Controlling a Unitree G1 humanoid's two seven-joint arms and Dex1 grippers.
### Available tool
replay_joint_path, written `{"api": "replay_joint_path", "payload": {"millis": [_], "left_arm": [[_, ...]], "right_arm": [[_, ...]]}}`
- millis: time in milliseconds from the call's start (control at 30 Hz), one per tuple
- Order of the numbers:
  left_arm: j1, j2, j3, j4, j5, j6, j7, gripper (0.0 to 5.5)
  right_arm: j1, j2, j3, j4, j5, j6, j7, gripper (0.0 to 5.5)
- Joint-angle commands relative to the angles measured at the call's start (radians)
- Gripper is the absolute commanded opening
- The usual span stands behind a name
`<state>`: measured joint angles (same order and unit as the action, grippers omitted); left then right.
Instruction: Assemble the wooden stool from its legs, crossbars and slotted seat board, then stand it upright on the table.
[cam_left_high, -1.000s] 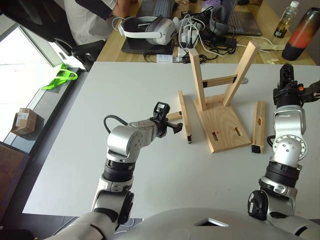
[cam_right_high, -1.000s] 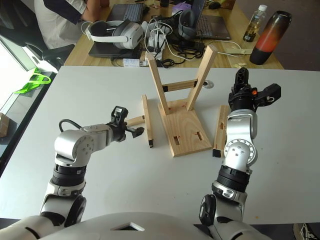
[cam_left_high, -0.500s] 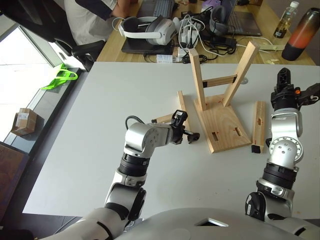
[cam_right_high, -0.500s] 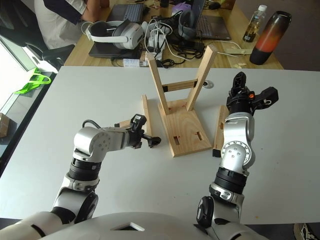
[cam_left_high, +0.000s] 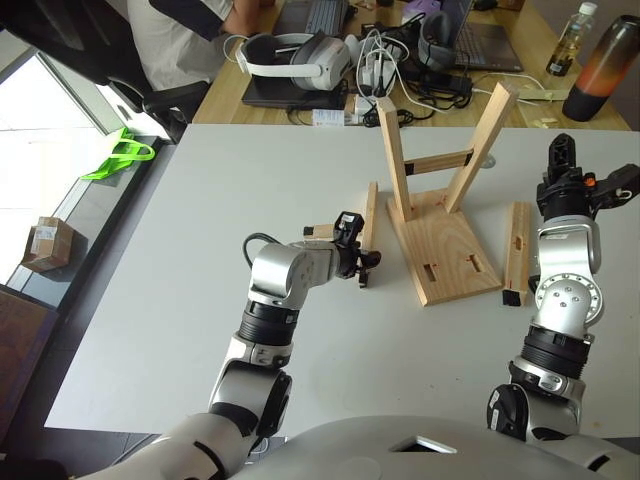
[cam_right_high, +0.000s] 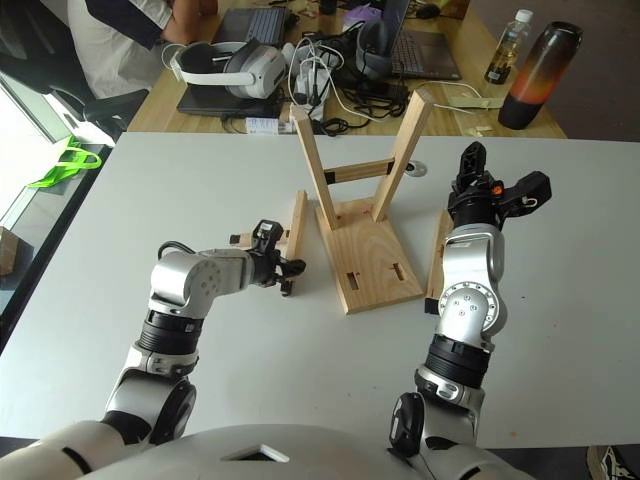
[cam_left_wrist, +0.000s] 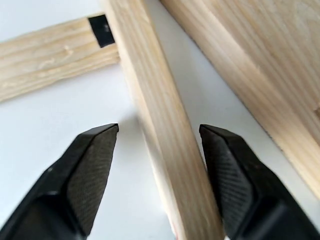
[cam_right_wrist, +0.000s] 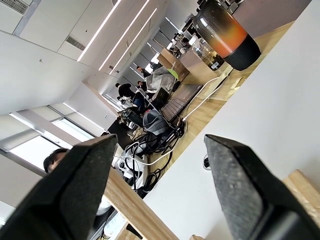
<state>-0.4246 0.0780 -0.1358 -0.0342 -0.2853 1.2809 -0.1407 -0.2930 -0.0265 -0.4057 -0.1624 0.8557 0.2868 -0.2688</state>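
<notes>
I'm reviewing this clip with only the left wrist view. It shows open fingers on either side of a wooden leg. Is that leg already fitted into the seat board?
Observer: No. That leg lies flat on the table, beside the seat board and not in a slot.
Operator: Is anything fitted to the board yet?
Observer: Two legs stand up from it, joined by a crossbar.
Operator: And the right arm?
Observer: The right gripper is raised off the table, open and empty.
</notes>
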Motion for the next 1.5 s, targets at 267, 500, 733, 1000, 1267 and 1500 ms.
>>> {"api": "replay_joint_path", "payload": {"millis": [267, 500, 733, 1000, 1267, 1500], "left_arm": [[0.036, 0.091, 0.034, -0.136, 0.034, -0.056, -0.007, 1.30], [0.079, 0.157, -0.063, -0.184, 0.004, -0.024, -0.099, 0.28], [0.046, 0.212, -0.128, -0.136, 0.037, -0.090, -0.146, 0.68], [-0.102, 0.217, -0.143, -0.183, 0.034, -0.193, -0.240, 1.84], [-0.104, 0.367, -0.247, -0.062, 0.110, -0.326, -0.382, 3.05], [-0.092, 0.376, -0.284, 0.134, 0.191, -0.439, -0.412, 3.91]], "right_arm": [[-0.024, -0.016, -0.016, 0.014, -0.022, 0.013, 0.007, 3.32], [-0.052, -0.041, -0.033, 0.032, -0.028, 0.025, 0.008, 3.32], [-0.031, -0.030, -0.034, 0.010, -0.031, 0.040, 0.002, 3.32], [-0.014, -0.021, -0.033, -0.006, -0.034, 0.052, -0.002, 3.32], [-0.010, -0.010, -0.029, -0.008, -0.039, 0.056, -0.005, 3.32], [-0.002, -0.004, -0.023, -0.018, -0.044, 0.068, -0.008, 3.32]]}}
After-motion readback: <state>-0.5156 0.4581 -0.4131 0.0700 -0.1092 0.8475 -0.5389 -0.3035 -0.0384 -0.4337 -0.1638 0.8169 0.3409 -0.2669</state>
